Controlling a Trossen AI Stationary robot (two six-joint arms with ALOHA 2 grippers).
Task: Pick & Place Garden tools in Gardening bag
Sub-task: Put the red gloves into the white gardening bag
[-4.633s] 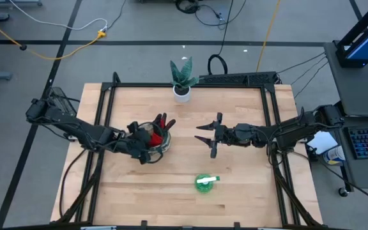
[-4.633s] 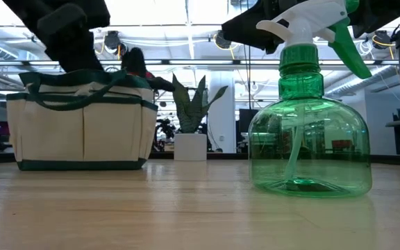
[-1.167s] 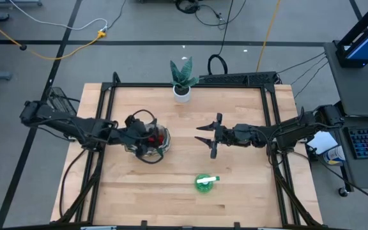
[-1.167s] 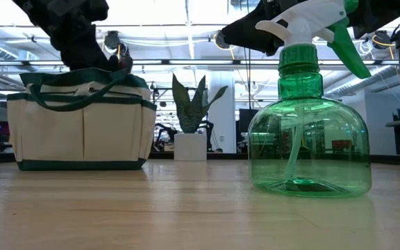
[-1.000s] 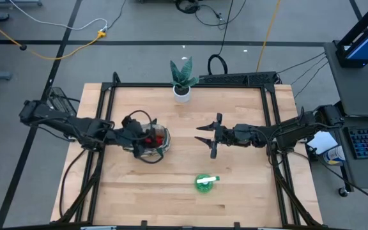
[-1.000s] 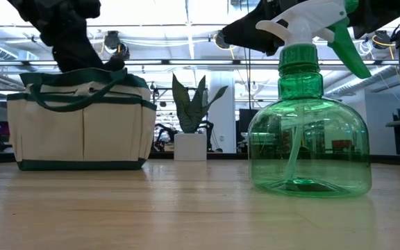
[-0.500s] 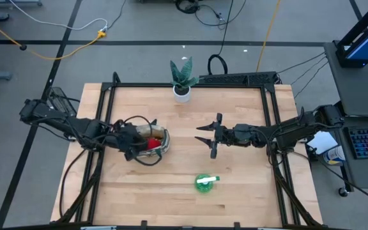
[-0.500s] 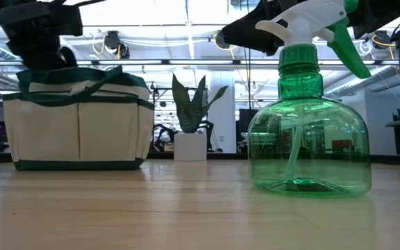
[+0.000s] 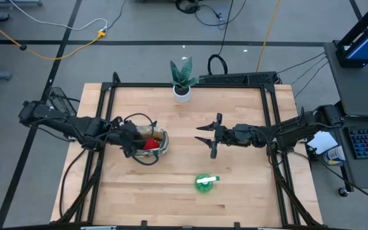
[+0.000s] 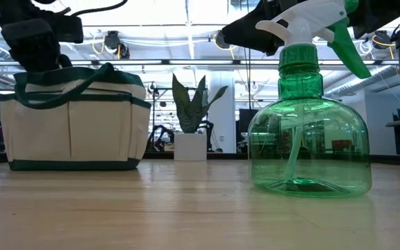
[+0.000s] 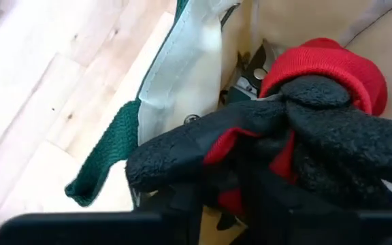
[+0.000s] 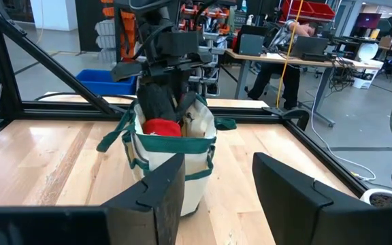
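Change: since a moment ago, my left arm has drawn back toward its own side of the desk [image 9: 235, 185], and the bag slid a little that way with it; the glove that rode above the rim is now down inside.
Desk: bare wood between the two arms, potted plant [image 9: 182, 79] at the far edge.
Gardening bag [image 9: 147, 142]: upright on the left half, cream canvas with green trim, mouth open.
Left gripper [image 9: 133, 139]: at the bag's mouth, over its left edge; my fingers look to be parting, though I cannot tell whether they are clear of the glove.
Right gripper [image 9: 207, 136]: waiting mid-desk, well apart from the bag, fingers spread and empty.
Spray bottle [image 9: 204, 181]: green, alone near the front edge, not yet packed.
Glove [image 11: 318, 116]: red and black, bunched in the bag's opening, touching my left fingers.
Pruning shears [image 11: 247, 75]: dark metal, just beside the glove, inside the bag.
Meaning: I judge the glove delivered; the bottle seems next.
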